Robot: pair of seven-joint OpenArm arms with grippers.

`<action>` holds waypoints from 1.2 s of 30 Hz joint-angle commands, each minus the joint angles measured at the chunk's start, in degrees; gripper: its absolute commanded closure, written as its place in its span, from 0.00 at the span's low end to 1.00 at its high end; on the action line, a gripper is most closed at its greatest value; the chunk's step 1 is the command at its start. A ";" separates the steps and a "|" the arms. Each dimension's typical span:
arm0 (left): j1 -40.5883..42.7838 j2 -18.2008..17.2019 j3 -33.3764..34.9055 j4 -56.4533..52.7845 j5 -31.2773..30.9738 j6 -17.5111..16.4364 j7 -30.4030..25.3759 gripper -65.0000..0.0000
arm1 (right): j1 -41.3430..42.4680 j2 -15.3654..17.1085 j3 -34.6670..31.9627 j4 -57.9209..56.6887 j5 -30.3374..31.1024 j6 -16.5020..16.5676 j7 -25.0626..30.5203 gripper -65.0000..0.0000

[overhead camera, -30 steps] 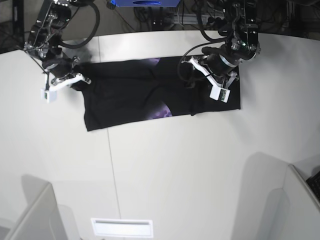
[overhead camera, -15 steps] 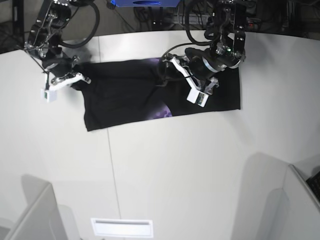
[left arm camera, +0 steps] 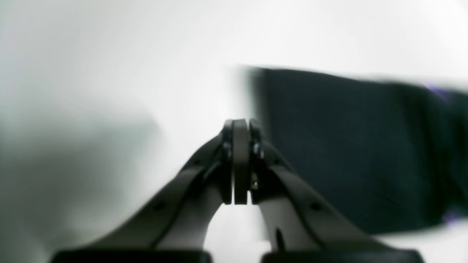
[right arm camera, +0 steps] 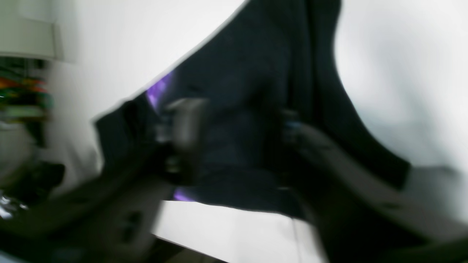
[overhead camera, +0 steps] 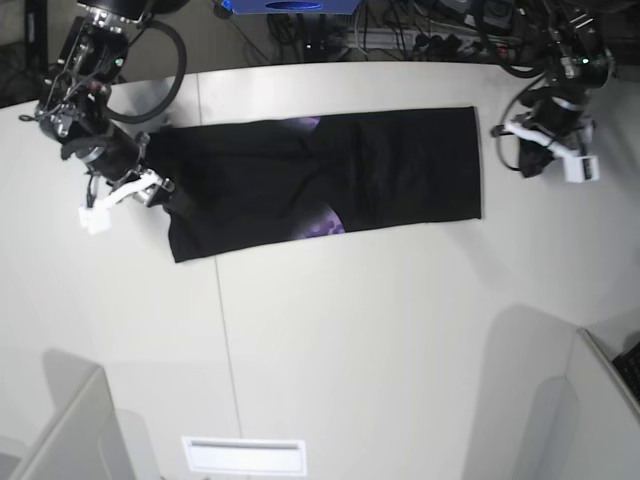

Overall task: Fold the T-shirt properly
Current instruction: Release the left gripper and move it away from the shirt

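Where I watch from the base view, the white table (overhead camera: pixel 330 330) fills the frame, cables and a blue box (overhead camera: pixel 290 6) beyond its far edge; the T-shirt (overhead camera: pixel 320 180) lies flat across it as a long black band, purple print peeking out; the left gripper (left arm camera: pixel 239 160), jaws pressed together, hovers over bare table beside the cloth; the right gripper (right arm camera: pixel 234 142), jaws spread, straddles the shirt's end, holding nothing I can make out.

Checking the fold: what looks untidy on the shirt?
The T-shirt lies as a long strip, but its end by the right fingers is bunched, that bottom corner juts out, and purple print peeks through mid-strip.
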 commanded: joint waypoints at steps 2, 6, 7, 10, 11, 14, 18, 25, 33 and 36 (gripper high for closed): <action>0.52 -2.73 -5.17 -1.41 -2.69 -0.67 -1.00 1.00 | 0.92 0.10 0.71 -1.05 3.03 0.17 -0.40 0.35; 1.84 -5.28 -11.50 -4.40 -4.01 -3.31 -1.18 1.00 | 1.97 -0.17 1.23 -2.54 2.33 0.17 -0.40 0.37; 2.19 -5.45 -12.55 -4.93 -4.01 -4.89 -1.18 1.00 | 2.24 -0.08 1.23 -2.72 1.54 0.17 -0.40 0.37; 2.90 -5.72 -16.07 -6.51 -3.65 -11.66 -1.27 1.00 | 3.64 0.10 1.23 -2.89 -2.86 0.08 -0.40 0.37; 3.34 -5.63 -16.95 -6.95 -3.57 -13.69 -1.27 1.00 | 4.17 0.10 1.23 -2.89 -4.88 0.08 -0.40 0.37; 4.48 -5.54 -17.83 -7.30 -3.57 -18.17 -1.27 1.00 | 5.66 0.10 1.23 -2.89 -11.30 0.08 -0.66 0.36; 4.83 -5.45 -17.56 -7.30 -3.57 -19.05 -1.36 1.00 | 6.72 0.71 0.79 -3.07 -15.34 0.17 -0.75 0.35; 4.57 -5.36 -13.70 -7.30 -3.57 -18.87 -1.36 1.00 | 9.18 4.76 0.79 -13.71 -10.86 0.17 -2.59 0.30; 2.63 -5.28 -7.63 -7.30 -2.33 -18.70 -1.44 1.00 | 9.09 5.64 0.53 -16.61 -9.80 0.34 -2.59 0.29; -0.18 -4.48 -5.87 -8.97 3.56 -18.70 -1.44 1.00 | 9.18 5.64 -3.51 -16.61 -10.07 0.34 -0.40 0.29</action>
